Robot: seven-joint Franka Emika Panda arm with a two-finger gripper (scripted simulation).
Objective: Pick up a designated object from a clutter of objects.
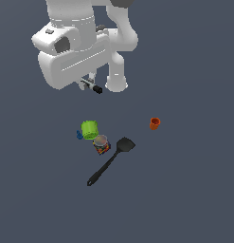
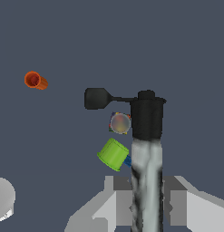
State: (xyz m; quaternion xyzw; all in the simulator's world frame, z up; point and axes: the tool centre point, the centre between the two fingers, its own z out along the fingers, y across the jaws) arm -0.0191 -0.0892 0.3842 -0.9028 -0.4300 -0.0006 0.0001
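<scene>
The designated object, a thin white-grey stick with black ends (image 1: 93,88), hangs high above the floor, held under the white hand. In the wrist view the stick (image 2: 147,181) runs out from between the two fingers, its black cap (image 2: 147,118) pointing away. My gripper (image 2: 146,199) is shut on it; in the exterior view the gripper (image 1: 88,83) is mostly hidden by the hand. The rest of the clutter lies on the floor well below: green cup (image 1: 89,129), small blue piece (image 1: 79,135), printed can (image 1: 101,144), long black spatula (image 1: 110,161).
A tiny orange cup (image 1: 155,124) lies apart, toward the exterior view's right, and shows too in the wrist view (image 2: 35,80). The arm's white base (image 1: 117,78) stands behind the clutter. The floor is plain dark grey.
</scene>
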